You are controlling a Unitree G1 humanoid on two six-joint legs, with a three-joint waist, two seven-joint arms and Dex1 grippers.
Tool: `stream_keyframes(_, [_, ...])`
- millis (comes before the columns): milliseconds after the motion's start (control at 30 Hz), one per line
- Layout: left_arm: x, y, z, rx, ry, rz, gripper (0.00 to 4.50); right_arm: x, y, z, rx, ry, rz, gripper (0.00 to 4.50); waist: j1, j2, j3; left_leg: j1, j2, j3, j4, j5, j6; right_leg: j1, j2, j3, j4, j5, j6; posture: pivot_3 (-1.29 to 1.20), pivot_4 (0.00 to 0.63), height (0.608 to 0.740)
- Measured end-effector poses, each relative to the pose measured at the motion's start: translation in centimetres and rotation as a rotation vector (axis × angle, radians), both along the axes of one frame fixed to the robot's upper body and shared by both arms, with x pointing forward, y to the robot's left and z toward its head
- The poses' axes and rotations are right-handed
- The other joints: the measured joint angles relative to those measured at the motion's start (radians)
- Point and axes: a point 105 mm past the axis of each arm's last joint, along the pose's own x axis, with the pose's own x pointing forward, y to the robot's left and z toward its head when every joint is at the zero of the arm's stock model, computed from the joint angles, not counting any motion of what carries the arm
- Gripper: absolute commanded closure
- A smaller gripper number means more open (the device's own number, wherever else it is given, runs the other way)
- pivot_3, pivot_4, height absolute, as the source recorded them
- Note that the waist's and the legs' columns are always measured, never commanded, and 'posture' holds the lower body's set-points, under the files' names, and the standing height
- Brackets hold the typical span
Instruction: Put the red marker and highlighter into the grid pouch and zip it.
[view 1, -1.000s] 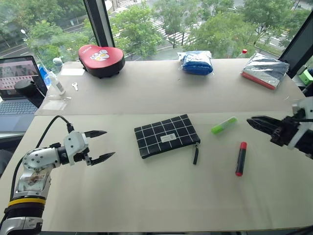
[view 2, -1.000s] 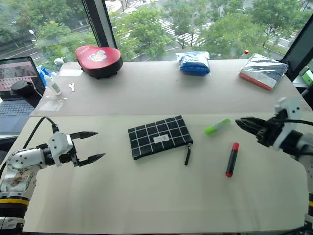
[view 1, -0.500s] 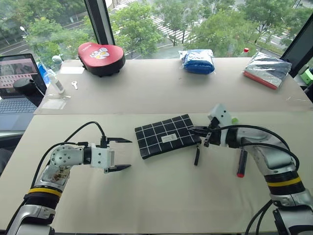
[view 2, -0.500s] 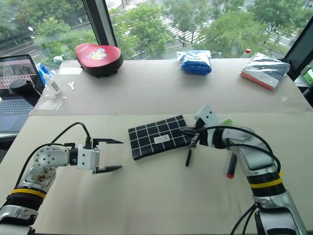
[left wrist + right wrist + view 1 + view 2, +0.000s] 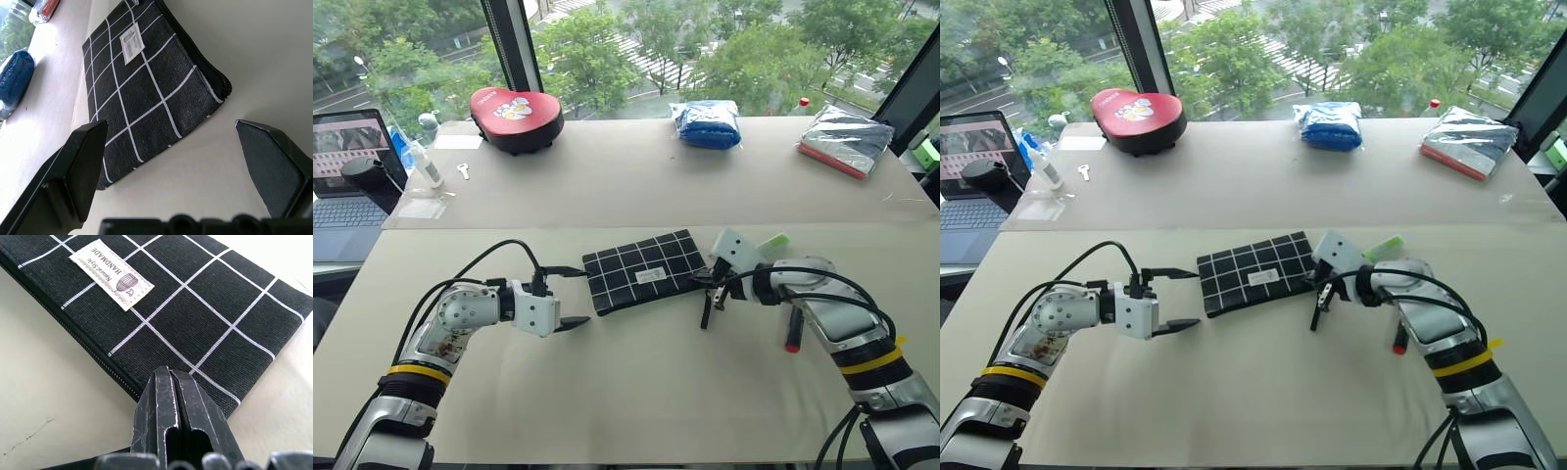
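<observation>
1. Right gripper (image 5: 709, 283): fingers pressed together, nothing seen between them, tips at the grid pouch (image 5: 646, 271) zipper-end corner, just above the zipper strap (image 5: 706, 311). Can't tell if they pinch the pull.
2. Left gripper (image 5: 570, 297): fingers spread wide, empty, straddling the pouch's other short end without touching.
3. Pouch lies flat mid-tabletop (image 5: 626, 392), zipped, tilted slightly. Black fabric, thin white grid, small white label (image 5: 111, 275) near the zipper edge.
4. Handling, my read: soft, light, will slide and buckle under a pull. Left should pin or pinch its end while right takes the strap and draws along the zipper line.
5. Highlighter (image 5: 774, 241): lime green, at 2 o'clock from the pouch, partly behind the right arm. Red marker (image 5: 791, 330): black barrel, red cap nearest the robot, at 4 o'clock from the pouch, under the right forearm. Both rigid, smooth, likely to roll; grip mid-barrel.
6. Both pens still outside the pouch.
</observation>
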Motion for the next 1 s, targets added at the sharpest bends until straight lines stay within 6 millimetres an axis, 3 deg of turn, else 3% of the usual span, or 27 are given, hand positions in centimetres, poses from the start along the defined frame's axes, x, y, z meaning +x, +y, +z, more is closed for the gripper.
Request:
stream_keyframes(967, [1.0,-3.5,-0.1,-0.073,-0.070,-0.088,0.00,-0.1,0.4,0.0,0.003,-0.001,0.010,4.48,-0.001,0.000,0.000,0.000,0.006,0.002,0.001,0.000,-0.001,0.000,0.007,0.001,-0.001,0.002,-0.003,0.00,0.150,0.740])
stream_keyframes(1000, [1.0,-3.5,-0.2,-0.069,-0.070,-0.095,0.52,-0.2,0.4,0.0,0.003,0.000,0.010,4.50,-0.001,-0.001,0.000,0.000,0.006,0.002,0.002,0.000,-0.001,0.000,0.007,0.001,-0.001,0.002,-0.003,0.00,0.150,0.740])
